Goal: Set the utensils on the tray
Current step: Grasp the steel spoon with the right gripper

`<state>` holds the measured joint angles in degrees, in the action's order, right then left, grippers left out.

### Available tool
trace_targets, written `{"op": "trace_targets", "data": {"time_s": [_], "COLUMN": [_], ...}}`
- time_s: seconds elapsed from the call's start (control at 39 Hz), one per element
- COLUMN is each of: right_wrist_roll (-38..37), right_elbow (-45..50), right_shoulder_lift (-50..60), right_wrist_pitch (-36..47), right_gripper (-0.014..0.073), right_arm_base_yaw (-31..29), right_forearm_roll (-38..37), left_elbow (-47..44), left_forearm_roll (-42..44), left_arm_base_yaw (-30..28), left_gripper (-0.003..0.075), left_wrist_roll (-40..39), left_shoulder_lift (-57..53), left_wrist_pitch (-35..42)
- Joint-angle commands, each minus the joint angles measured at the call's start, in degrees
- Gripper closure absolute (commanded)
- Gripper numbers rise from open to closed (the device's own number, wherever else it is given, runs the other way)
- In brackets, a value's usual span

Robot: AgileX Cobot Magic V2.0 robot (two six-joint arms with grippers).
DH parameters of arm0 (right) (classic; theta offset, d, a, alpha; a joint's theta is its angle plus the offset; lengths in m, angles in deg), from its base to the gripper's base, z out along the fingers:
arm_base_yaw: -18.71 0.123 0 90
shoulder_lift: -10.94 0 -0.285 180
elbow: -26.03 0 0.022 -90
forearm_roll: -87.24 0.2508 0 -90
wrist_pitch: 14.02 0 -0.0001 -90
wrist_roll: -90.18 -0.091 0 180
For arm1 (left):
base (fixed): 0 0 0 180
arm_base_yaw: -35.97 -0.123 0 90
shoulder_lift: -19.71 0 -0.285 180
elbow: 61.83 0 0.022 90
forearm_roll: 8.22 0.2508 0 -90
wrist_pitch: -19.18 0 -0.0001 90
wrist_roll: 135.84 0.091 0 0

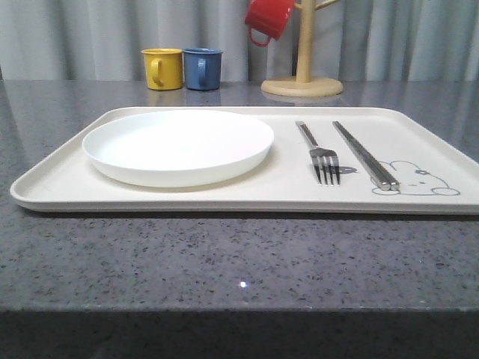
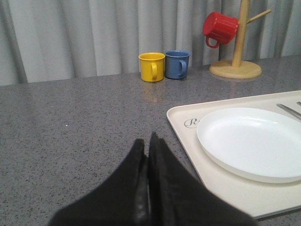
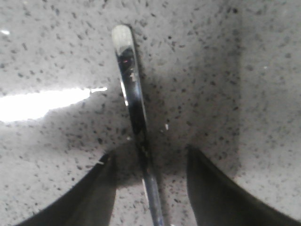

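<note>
The cream tray (image 1: 224,196) holds a fork (image 1: 320,153) and a pair of chopsticks (image 1: 364,155) side by side on its right half, by the rabbit drawing. In the right wrist view a long shiny metal handle (image 3: 131,89), apparently the spoon's, lies flat on the speckled grey table. Its other end is out of view. My right gripper (image 3: 150,151) is open with one finger on each side of that handle, not touching it. My left gripper (image 2: 146,141) is shut on nothing, low over the table just left of the tray's corner (image 2: 188,117).
A round white plate (image 1: 178,146) fills the tray's left half. Yellow (image 1: 163,69) and blue (image 1: 203,69) mugs stand at the back. A red mug (image 1: 268,19) hangs on a wooden mug tree (image 1: 303,75) behind the tray.
</note>
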<state>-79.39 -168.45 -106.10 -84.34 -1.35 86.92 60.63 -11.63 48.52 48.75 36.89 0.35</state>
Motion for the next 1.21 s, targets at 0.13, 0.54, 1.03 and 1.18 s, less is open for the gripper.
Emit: {"op": "trace_targets", "data": {"time_s": [0.13, 0.54, 1.03, 1.18], "right_wrist_roll": [0.7, -0.6, -15.9, -19.5], "right_elbow": [-0.9, -0.9, -1.0, -1.0], "right_shoulder_lift": [2.0, 4.3, 19.0, 18.7], "right_wrist_pitch": [-4.5, -6.2, -6.3, -6.3], "right_gripper": [0.0367, 0.0662, 0.0650, 0.0650], "right_arm_base_yaw": [-0.3, -0.3, 13.4, 22.1], "right_forearm_roll": [0.3, 2.1, 2.3, 3.9], "left_elbow": [1.5, 1.5, 1.5, 1.5], "left_forearm_roll": [-0.5, -0.5, -0.5, -0.5], "left_arm_base_yaw": [0.0, 0.0, 0.0, 0.0], "left_gripper": [0.0739, 0.0739, 0.0739, 0.0739], "left_wrist_roll": [-0.5, -0.5, -0.5, -0.5], "left_shoulder_lift": [0.5, 0.5, 0.5, 0.5], "left_wrist_pitch": [4.5, 4.5, 4.5, 4.5]}}
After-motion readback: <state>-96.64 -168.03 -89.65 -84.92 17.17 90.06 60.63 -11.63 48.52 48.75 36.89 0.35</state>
